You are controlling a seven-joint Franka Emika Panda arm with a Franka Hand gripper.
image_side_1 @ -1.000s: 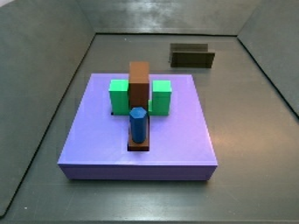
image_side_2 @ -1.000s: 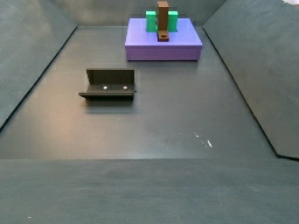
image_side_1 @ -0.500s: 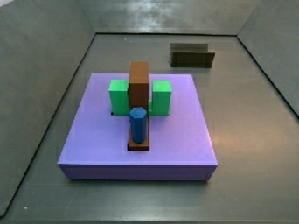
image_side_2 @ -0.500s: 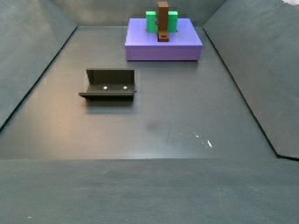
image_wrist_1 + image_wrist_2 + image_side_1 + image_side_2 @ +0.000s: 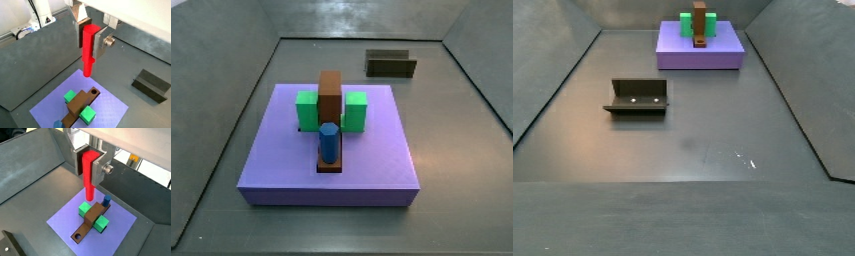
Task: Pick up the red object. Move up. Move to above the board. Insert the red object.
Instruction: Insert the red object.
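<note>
- The gripper point(image 5: 93, 37) shows only in the wrist views, hanging well above the board; both side views miss it entirely.
- Its two silver fingers point(image 5: 101, 166) are clenched on the upper end of the red object point(image 5: 88, 50), with no gap visible between plates and rod.
- One red object: a slim, straight rod held upright, its free lower end point(image 5: 88, 192) pointing down toward the board, clear of everything below.
- One purple board point(image 5: 331, 150), a flat slab on the dark floor.
- One brown bar point(image 5: 330, 110) lies along the board's middle; in both wrist views a round hole point(image 5: 94, 92) shows near one end.
- Two green blocks point(image 5: 307, 110) flank the bar, one on each side, touching it.
- One blue peg point(image 5: 329, 142) stands upright at the bar's other end.
- One fixture point(image 5: 639, 97) sits on the floor, well apart from the board.
</note>
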